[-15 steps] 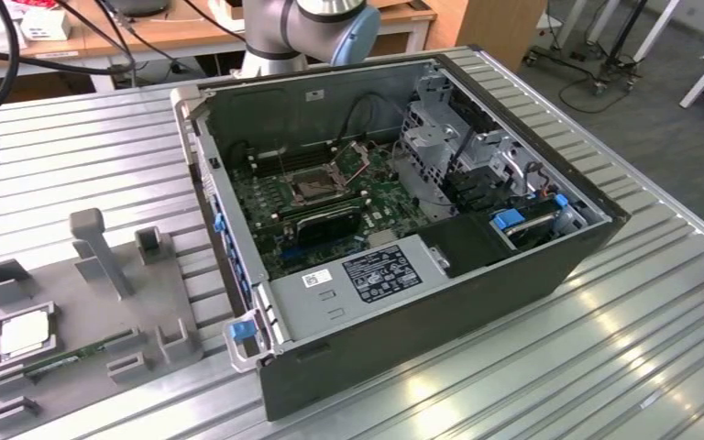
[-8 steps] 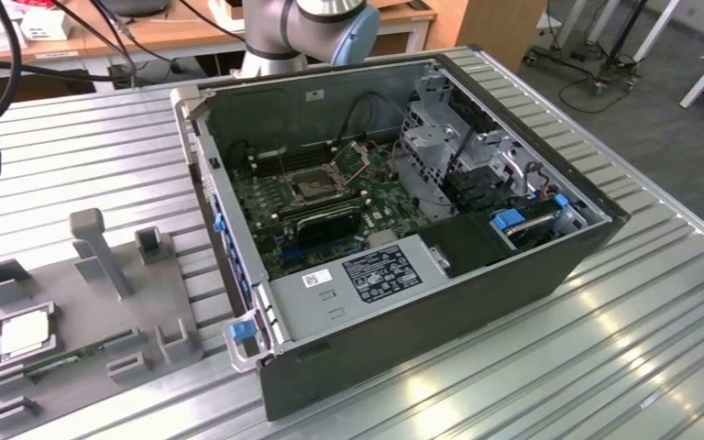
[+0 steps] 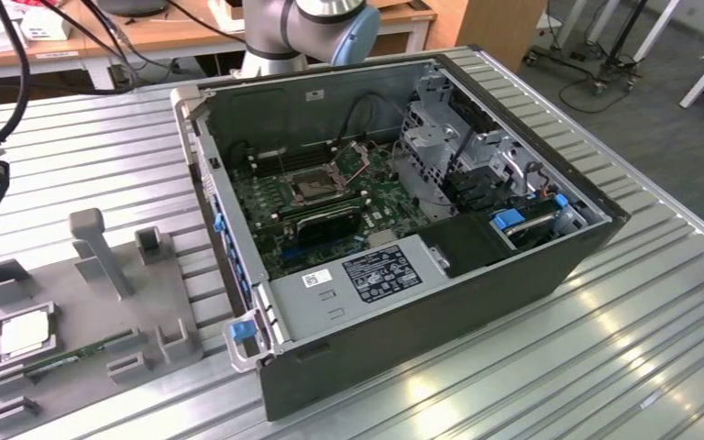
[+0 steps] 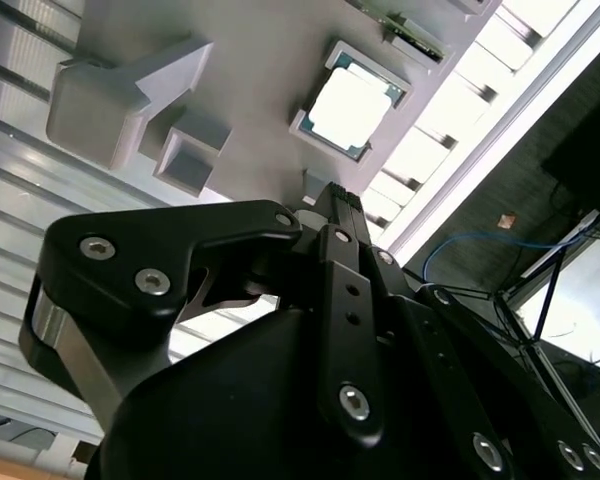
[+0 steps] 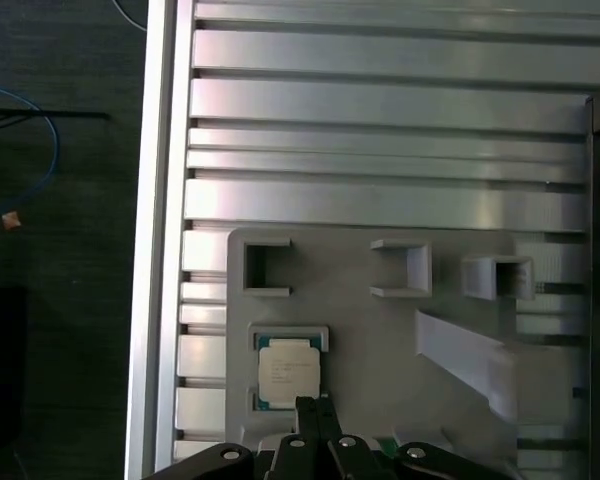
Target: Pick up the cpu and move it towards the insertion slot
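Cpu (image 5: 287, 372) lies flat in its square cradle (image 5: 289, 334) near one edge of the grey holder plate (image 5: 380, 330), untouched. My gripper (image 5: 315, 404) hangs above, fingertips pinched together on nothing, over the chip's rim, off its centre.

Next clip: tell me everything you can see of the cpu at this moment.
The cpu is a small, flat, square chip with a silvery metal top and a blue-green rim. It lies flat, top up, in a close-fitting square recess of the grey fixture plate. The plate rests on the ribbed metal table, to the exterior view's left of the open computer case. The gripper hangs well above it; the second wrist view shows a gap between them.
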Motion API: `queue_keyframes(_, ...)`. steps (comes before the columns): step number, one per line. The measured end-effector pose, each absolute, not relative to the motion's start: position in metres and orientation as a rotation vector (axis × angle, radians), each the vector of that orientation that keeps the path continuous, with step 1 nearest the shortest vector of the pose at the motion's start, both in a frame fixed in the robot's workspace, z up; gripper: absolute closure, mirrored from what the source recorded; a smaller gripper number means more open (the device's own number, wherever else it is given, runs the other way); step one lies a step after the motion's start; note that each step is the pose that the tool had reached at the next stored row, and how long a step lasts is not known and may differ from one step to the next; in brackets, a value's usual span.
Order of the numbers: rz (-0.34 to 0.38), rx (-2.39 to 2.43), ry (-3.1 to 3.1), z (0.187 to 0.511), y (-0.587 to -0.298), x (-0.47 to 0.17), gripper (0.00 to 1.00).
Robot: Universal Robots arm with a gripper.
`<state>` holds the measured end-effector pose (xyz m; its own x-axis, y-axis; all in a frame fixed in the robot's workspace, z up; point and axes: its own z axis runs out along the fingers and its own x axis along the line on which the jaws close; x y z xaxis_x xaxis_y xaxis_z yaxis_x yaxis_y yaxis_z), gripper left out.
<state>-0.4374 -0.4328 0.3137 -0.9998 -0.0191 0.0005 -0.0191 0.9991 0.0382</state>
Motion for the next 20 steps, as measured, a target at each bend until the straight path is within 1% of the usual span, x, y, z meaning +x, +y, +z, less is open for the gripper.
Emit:
queue_keyframes(5, -0.06, 0.03, -3.14, 0.306, -0.4328, -0.4374, 0.89)
queue_keyframes(20, -0.06, 0.03, -3.14, 0.3037, -0.4328, -0.4421, 0.89)
